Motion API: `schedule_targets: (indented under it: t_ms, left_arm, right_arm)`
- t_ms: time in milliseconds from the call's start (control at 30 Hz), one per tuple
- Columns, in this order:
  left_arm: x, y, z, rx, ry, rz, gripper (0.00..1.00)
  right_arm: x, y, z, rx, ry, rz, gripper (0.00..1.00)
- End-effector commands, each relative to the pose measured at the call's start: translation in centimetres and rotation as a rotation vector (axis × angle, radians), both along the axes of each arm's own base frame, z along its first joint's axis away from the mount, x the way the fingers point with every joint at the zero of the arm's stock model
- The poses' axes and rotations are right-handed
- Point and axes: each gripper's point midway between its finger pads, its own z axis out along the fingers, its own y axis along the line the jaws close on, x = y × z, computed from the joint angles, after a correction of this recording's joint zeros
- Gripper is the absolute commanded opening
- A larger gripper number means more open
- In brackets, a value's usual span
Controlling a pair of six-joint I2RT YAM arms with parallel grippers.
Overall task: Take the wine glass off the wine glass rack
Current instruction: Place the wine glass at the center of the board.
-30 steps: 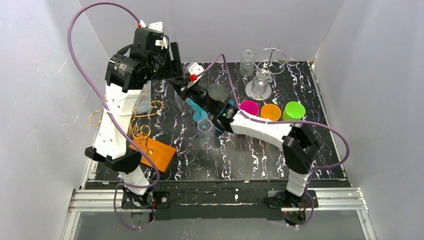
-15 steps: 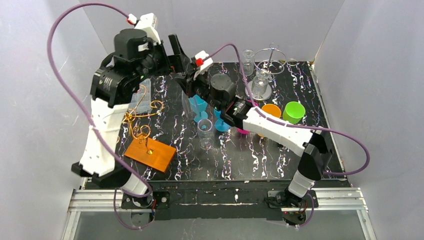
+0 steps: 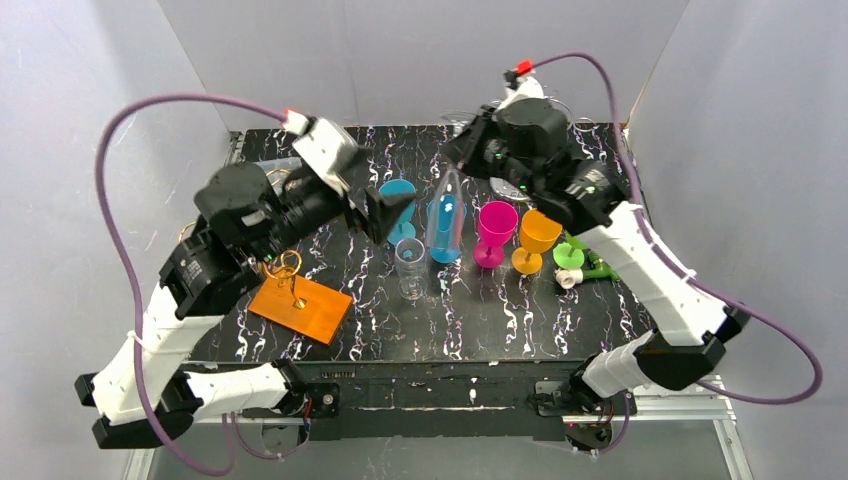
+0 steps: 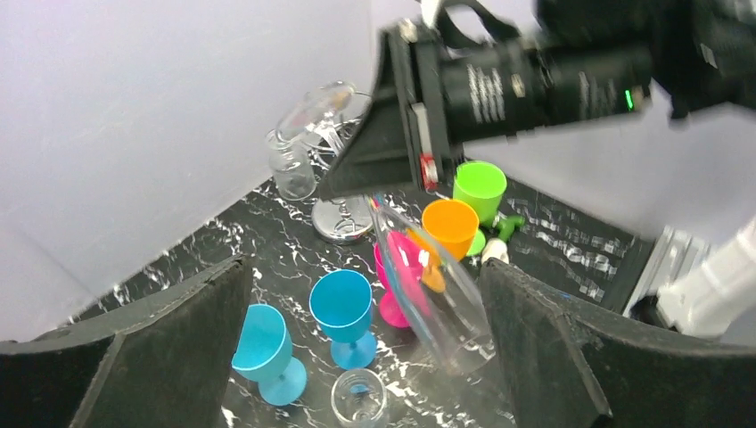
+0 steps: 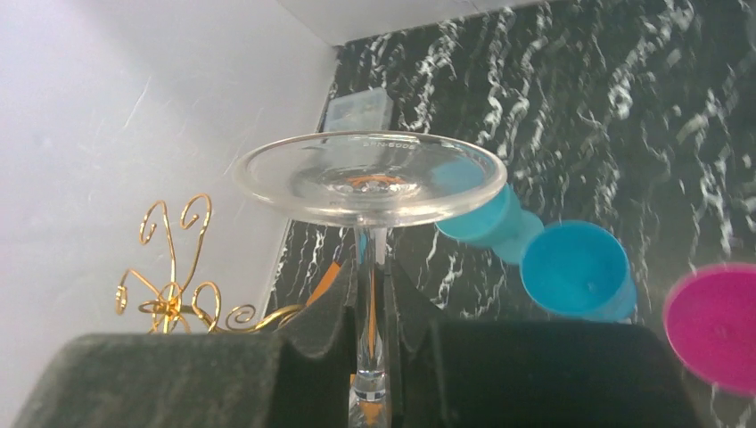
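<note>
My right gripper [image 3: 462, 150] is shut on the stem of a clear wine glass [image 3: 447, 215]. It holds the glass upside down above the table's middle, bowl hanging tilted. In the right wrist view the stem [image 5: 372, 267] is pinched between the pads of the gripper [image 5: 373, 303], with the round foot [image 5: 370, 176] on top. A gold wire rack [image 3: 285, 265] on an orange base [image 3: 300, 308] stands at the left. My left gripper [image 3: 390, 212] is open and empty, just left of the glass. In the left wrist view the bowl [image 4: 437, 294] hangs between its spread fingers [image 4: 544, 348].
Two blue glasses [image 3: 398, 200], a small clear glass [image 3: 410, 262], a pink glass [image 3: 495, 228] and an orange one [image 3: 535, 238] stand mid-table. A green glass [image 4: 479, 187] is partly hidden behind the right arm. A chrome rack [image 4: 343, 218] with clear glasses stands at the back.
My right gripper has swung from the left-centre to the back centre, carrying the clear glass up and rightward. My left arm has risen and moved toward the front, its gripper open.
</note>
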Motion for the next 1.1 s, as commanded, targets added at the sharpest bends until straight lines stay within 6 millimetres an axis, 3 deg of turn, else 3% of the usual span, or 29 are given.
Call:
schedule_targets:
  t_ms: [0,233,367,600,800,933,1067]
  left_arm:
    - [-2.3,-1.6,0.4,0.125,-0.237,-0.039,0.98]
    - [-5.8,-5.0,-1.4,0.245,-0.372,-0.065,0.98]
    - [-7.6,-6.8,-2.6,0.293,-0.423,-0.078,0.98]
    - [-9.5,-8.6,-5.4,0.283,-0.429,-0.113,0.98]
    - [-10.5,-8.3,-7.3,0.217,-0.360,-0.149,0.94]
    - [-11.2,-7.7,-7.7,0.153,-0.294,-0.186,0.91]
    - [-11.8,-7.6,-8.7,0.133,-0.181,-0.212,0.87]
  right_arm:
    - [-3.1,-4.6,-0.8,0.123,0.262,-0.030,0.01]
    - [-6.0,-8.1,-7.2,0.185,0.571,-0.037,0.01]
    - [-8.3,-9.5,-9.7,0.224,0.736,-0.049,0.01]
    - [-13.6,-8.6,-13.6,0.407,1.080,0.021,0.01]
    - [-14.6,-8.8,-15.2,0.481,1.182,-0.030,0.01]
    - [-15.0,-8.9,-17.3,0.531,1.233,-0.065,0.01]
    - [-14.3,-8.8,-18.7,0.587,1.242,-0.108,0.01]
